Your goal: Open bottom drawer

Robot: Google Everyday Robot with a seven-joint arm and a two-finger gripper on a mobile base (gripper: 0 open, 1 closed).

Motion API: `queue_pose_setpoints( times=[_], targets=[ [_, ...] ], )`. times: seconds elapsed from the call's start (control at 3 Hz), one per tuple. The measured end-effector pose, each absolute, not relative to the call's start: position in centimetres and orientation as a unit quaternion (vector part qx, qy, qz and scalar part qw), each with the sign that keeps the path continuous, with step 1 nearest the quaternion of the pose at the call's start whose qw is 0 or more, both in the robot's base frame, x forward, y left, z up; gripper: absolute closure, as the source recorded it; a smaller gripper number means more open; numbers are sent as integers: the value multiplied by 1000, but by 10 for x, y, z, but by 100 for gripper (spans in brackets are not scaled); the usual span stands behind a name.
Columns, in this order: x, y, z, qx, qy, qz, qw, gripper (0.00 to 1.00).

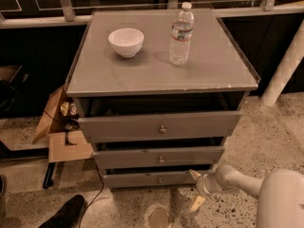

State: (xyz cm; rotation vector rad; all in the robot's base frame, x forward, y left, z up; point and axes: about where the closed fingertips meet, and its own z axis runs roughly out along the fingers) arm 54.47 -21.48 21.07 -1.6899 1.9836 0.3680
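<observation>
Grey cabinet (142, 75) carries three drawers, one bowl (126, 42), one bottle (181, 34); low arm's (237, 180) gripper (195, 189), fingers apart, beside bottom drawer (142, 180)

White bowl (126, 42) beside water bottle (181, 32)

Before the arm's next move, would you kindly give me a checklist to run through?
1. The gripper open: ok.
2. The gripper on the knob of the bottom drawer: not ok, it sits to the knob's right, by the drawer's right end.
3. The knob unblocked: ok.
4. The floor before the drawer free: ok, the shoe lies off to the front-left.
5. The bottle upright: ok.
</observation>
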Motion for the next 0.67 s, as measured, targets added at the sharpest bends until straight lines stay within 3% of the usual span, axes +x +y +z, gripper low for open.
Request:
queue_pose_setpoints(
  times=[0.67],
  targets=[
    [566,-218,214,-608,728,145,283,0]
  ],
)
